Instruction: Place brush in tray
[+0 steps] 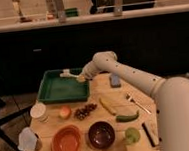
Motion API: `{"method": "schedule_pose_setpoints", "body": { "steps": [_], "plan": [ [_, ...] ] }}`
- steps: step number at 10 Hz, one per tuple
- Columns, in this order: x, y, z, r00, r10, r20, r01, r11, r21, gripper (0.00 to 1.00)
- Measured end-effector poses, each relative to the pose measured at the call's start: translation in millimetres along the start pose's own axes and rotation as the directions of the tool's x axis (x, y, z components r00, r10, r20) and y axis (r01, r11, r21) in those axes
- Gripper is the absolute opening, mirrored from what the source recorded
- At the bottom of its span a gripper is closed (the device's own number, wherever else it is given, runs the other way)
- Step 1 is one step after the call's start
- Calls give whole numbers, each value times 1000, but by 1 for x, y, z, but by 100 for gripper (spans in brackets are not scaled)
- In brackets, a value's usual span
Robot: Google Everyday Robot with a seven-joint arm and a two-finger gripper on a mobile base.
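The green tray (59, 89) sits at the far left of the wooden table (102, 92), and the arm (138, 78) reaches across from the right, putting the gripper (80, 77) over the tray's right-hand part near its far wall. A pale stick, the brush (66, 73), pokes out leftward from the gripper above the tray floor; whether it touches the floor, I cannot tell, and how far the gripper stands open cannot be told either. The rest of the tray floor shows bare green.

Front row now: an orange bowl (67, 142) and a maroon bowl (101, 134) side by side, nothing visible inside either. A white cup (38, 111) stands just off the tray's near left corner, a crumpled pale bag (28, 140) below it.

Between tray and bowls lie a peach-coloured fruit (65, 112) and a bunch of dark grapes (85, 111). Right of those, a banana (107, 105), a green pepper (127, 117), a fork (136, 102), a green apple (132, 134) and a black-bristled scrub brush (150, 134) at the table's edge. A blue sponge (114, 80) lies just on the near side of the arm.
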State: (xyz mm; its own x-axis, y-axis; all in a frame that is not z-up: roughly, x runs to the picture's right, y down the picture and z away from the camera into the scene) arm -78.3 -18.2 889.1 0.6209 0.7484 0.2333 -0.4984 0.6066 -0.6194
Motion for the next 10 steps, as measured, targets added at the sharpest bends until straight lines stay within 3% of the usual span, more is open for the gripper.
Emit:
{"method": "schedule_pose_setpoints", "body": {
  "steps": [2,7,10],
  "plan": [
    [-1,1,1,1000,-1,0,1,1000,-1,0],
    [-6,8,17,993,121,-15,-120,992,35,0],
    [-20,18,28,985,172,-21,-171,985,35,0]
  ]
}}
